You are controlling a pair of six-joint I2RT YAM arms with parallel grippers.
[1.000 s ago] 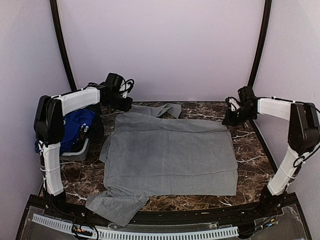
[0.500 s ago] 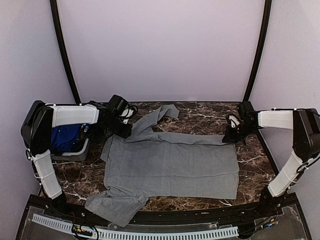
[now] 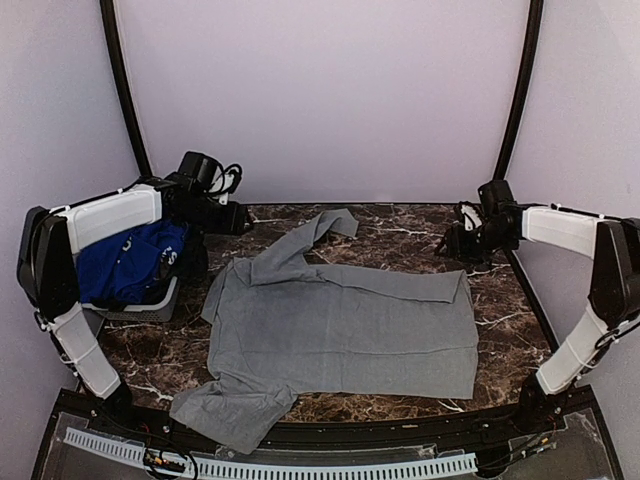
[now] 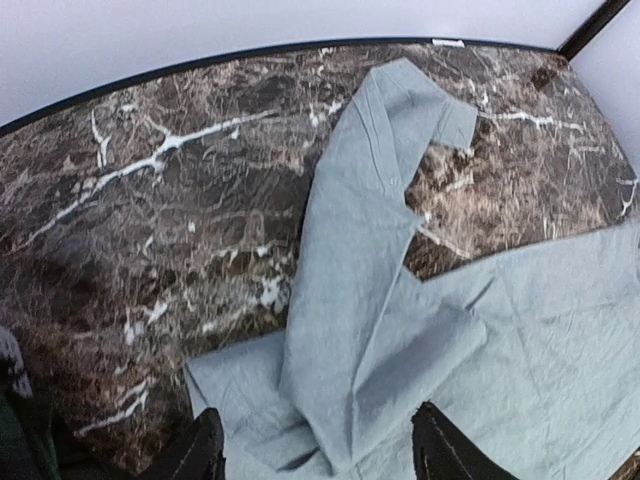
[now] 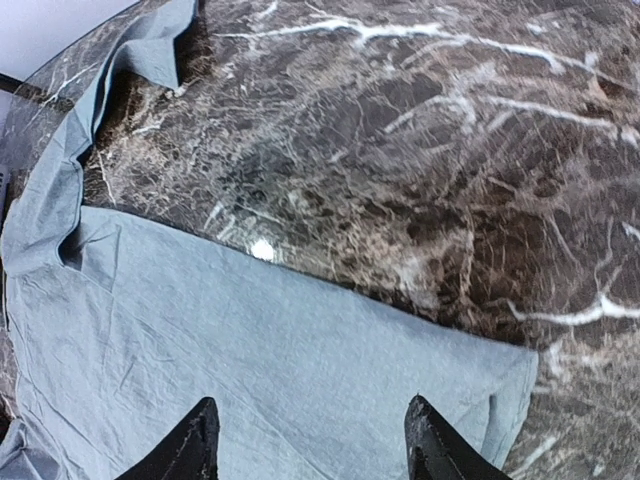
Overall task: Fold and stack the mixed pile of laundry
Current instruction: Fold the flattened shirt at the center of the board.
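A grey shirt (image 3: 340,325) lies spread flat on the marble table (image 3: 400,225). One sleeve (image 3: 325,228) points to the far edge, and the other reaches the front edge at the left (image 3: 225,408). My left gripper (image 3: 240,218) hovers open above the shirt's far left corner. In the left wrist view that gripper (image 4: 320,455) has nothing between its fingers, only the grey shirt (image 4: 380,330) below. My right gripper (image 3: 452,243) stands open over the far right corner. In the right wrist view that gripper (image 5: 312,440) is empty above the shirt (image 5: 250,350).
A royal-blue T-shirt (image 3: 125,262) is heaped in a small grey basket (image 3: 150,302) at the left edge, under the left arm. Black frame posts (image 3: 518,95) rise at both back corners. A perforated strip (image 3: 300,468) runs along the front.
Both grippers have opened and let go of the shirt's far edge, which now lies on the table. The left arm has lifted and pulled back to the left; the right has lifted slightly.
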